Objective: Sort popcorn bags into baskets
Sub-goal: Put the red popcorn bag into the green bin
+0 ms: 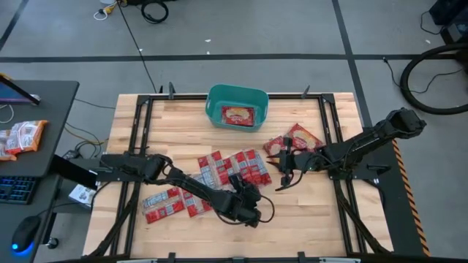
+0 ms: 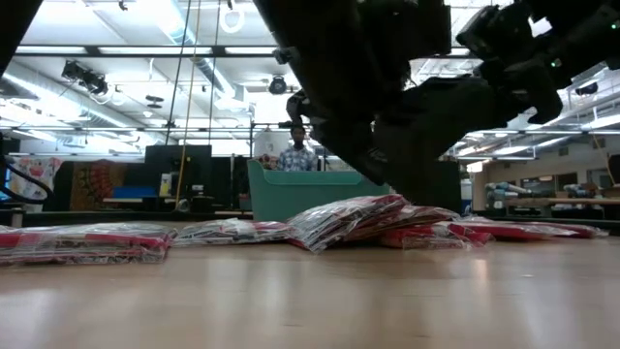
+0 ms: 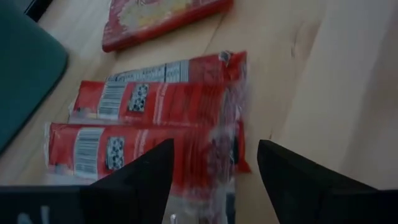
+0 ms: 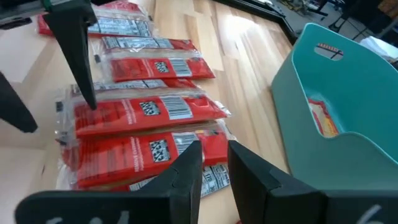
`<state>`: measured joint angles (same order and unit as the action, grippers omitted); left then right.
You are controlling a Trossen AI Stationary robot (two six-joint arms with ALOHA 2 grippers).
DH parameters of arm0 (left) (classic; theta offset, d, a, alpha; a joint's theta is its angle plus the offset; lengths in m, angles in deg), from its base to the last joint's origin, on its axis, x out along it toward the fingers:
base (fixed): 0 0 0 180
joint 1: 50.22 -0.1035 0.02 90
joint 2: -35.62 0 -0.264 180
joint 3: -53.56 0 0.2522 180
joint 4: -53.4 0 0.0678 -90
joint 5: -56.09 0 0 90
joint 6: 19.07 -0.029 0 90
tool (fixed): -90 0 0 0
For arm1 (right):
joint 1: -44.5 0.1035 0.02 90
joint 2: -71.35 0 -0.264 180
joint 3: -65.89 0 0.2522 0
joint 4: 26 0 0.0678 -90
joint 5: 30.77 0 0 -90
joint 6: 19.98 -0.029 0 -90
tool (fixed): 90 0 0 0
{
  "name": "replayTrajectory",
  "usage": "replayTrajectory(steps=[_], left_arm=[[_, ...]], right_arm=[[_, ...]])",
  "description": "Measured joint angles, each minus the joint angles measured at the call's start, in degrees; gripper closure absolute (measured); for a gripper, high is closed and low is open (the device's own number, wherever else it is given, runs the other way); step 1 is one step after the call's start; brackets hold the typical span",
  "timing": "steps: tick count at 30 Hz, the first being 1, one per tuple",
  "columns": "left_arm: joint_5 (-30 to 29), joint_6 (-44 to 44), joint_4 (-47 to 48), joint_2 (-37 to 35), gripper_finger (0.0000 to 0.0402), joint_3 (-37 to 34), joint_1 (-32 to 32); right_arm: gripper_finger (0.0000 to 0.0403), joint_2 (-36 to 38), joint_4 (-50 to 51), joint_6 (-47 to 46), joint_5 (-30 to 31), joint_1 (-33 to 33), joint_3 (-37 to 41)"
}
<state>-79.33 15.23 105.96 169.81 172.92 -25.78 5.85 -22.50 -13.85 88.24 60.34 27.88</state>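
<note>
1. The left gripper (image 1: pixel 257 207) hangs low over the near end of the spread of popcorn bags (image 1: pixel 234 168) in the middle of the table (image 1: pixel 183 120), its fingers spread with a packet's clear crimped end between them. The bags overlap like shingles, so a closing pinch could catch two at once, or only the slippery film edge, and the packet could slide out on the lift.

2. The right gripper (image 1: pixel 285 169) sits at the spread's right side, its fingers parted by a narrow gap and holding nothing. It is near the left gripper; if both work the same cluster, the arms could collide or drag each other's target.

3. The teal basket (image 1: pixel 216 109) stands at the far edge of the table, apart from the loose bags, with one squarish packet (image 1: pixel 238 115) already lying flat inside. A carried bag hanging low could strike the basket's near wall and tip or shove it.

4. Two larger squarish bags (image 1: pixel 296 139) lie under the right arm, toward the table's right edge. A sweep of that arm could push them off-position or under its links.

5. More narrow bags (image 1: pixel 168 203) lie beneath the left arm near the table's near-left area, where the arm hides a small part of them from above; they could be missed.
</note>
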Motion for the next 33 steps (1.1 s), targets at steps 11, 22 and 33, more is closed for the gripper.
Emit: replayTrajectory(steps=[11,22,33], left_arm=[[-1.26,2.62,13.82,0.98,0.0169,-0.05,1.23],[0.93,2.56,17.88,2.75,0.0197,-0.23,1.12],[-1.40,2.62,18.41,3.47,0.0319,-0.23,0.86]], right_arm=[[0.0321,0.02,-1.64,0.00,-0.02,2.05,0.00],[0.0321,0.02,-2.26,-1.39,-0.50,2.12,0.00],[0.0321,0.02,-2.51,-1.26,-1.66,2.82,0.00]])
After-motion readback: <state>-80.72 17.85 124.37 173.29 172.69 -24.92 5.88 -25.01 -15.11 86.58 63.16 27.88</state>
